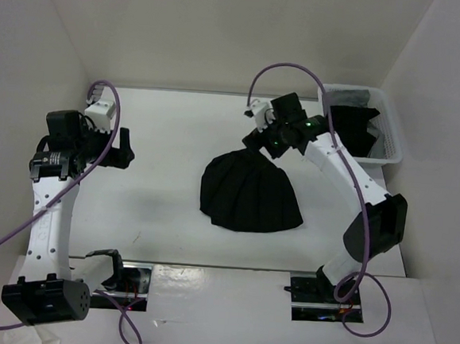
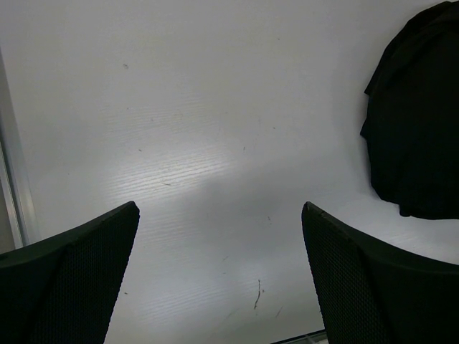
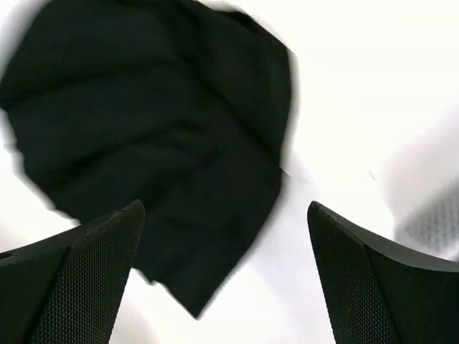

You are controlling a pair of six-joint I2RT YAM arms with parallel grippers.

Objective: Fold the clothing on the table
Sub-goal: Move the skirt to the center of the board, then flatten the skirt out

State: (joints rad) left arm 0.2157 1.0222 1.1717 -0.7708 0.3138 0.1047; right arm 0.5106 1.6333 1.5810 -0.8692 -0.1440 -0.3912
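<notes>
**On the table's middle ground: black garment (image 1: pixel 250 193) lying free, both grippers open**

Slightly right of centre on the white table (image 1: pixel 162 127), the garment lies spread in a pleated fan, its narrow end toward the far edge. The right gripper (image 3: pixel 224 211) hangs over that narrow end, jaws wide apart and gripping nothing. The left gripper (image 2: pixel 219 208) hovers above bare tabletop well to the cloth's left, jaws equally wide and empty. A small white bin (image 1: pixel 394 137) at the far right corner holds more dark fabric (image 1: pixel 351 126)

Robot lab: white walls (image 1: pixel 225 28), arms (image 1: pixel 51 214) bolted to table (image 1: pixel 170 127).
</notes>
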